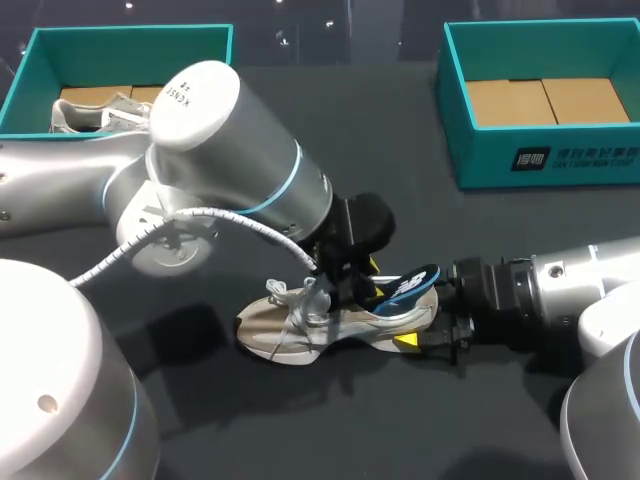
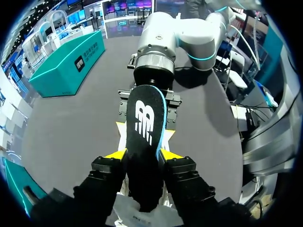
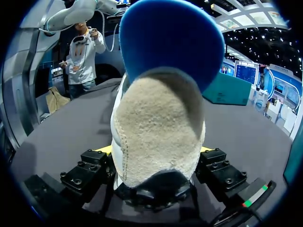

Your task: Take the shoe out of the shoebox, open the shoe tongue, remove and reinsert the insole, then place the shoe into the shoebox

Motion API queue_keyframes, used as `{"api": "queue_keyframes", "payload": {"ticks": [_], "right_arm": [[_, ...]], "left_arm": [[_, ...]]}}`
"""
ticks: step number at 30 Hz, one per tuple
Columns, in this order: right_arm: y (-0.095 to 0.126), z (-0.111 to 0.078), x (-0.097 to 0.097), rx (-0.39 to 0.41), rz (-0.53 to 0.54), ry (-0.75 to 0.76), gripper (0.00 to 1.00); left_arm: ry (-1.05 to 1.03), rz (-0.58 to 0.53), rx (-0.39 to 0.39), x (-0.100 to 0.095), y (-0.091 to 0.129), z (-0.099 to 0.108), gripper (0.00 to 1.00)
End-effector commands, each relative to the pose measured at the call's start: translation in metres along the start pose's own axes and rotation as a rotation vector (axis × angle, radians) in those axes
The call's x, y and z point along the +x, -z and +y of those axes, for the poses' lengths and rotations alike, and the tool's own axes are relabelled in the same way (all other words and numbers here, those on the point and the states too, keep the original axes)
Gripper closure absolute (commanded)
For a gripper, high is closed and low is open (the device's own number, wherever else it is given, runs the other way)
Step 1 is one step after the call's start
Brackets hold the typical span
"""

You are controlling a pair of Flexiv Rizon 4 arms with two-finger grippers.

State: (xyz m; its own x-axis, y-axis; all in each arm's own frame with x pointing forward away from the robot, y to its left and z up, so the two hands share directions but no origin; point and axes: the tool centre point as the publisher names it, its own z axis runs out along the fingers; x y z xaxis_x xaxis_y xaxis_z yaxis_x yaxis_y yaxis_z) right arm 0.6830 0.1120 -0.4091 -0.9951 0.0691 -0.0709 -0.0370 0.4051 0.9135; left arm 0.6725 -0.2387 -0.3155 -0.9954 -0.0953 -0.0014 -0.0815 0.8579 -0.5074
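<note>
1. Upper left of frame: left box (image 1: 20, 90), teal. A second shoe (image 1: 100, 112), pale, lies inside on the cardboard floor.
2. Left arm (image 1: 240, 160) runs from the left edge to centre and blocks the table (image 1: 350, 420) behind it. There is a small black-print label (image 1: 178, 95) on its white end cap.
3. Lower centre: shoe (image 1: 320, 325), beige, upright on the table outside both boxes, toe toward frame left, laces loose.
4. Left gripper (image 2: 142, 155) is clamped on the insole (image 2: 144, 123), a yellow tip against each edge. The insole is black on top with a white logo, blue beneath, and slants up over the heel.
5. Right of centre: right gripper (image 3: 154, 150) pinches the shoe's heel from both sides, low at the table.
6. Upper right: right box (image 1: 540, 150), teal, with black print on its near wall.
</note>
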Motion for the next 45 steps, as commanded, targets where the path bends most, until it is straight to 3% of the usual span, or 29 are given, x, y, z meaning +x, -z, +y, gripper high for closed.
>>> {"api": "queue_keyframes", "payload": {"ticks": [1,10,27,36,45], "right_arm": [[0.001,0.0,0.001,0.005,-0.001,0.0,1.0],[0.001,0.0,0.001,0.005,-0.001,0.0,1.0],[0.001,0.0,0.001,0.005,-0.001,0.0,1.0],[0.001,0.0,0.001,0.005,-0.001,0.0,1.0],[0.001,0.0,0.001,0.005,-0.001,0.0,1.0]], "left_arm": [[0.0,-0.02,0.026,0.006,0.001,0.002,0.54],[-0.031,-0.097,0.063,0.017,-0.011,-0.013,0.53],[-0.025,-0.235,0.061,0.019,-0.037,-0.026,0.5],[0.005,-0.287,0.052,0.011,-0.046,-0.025,0.54],[0.045,-0.304,0.04,-0.003,-0.048,-0.018,0.66]]}}
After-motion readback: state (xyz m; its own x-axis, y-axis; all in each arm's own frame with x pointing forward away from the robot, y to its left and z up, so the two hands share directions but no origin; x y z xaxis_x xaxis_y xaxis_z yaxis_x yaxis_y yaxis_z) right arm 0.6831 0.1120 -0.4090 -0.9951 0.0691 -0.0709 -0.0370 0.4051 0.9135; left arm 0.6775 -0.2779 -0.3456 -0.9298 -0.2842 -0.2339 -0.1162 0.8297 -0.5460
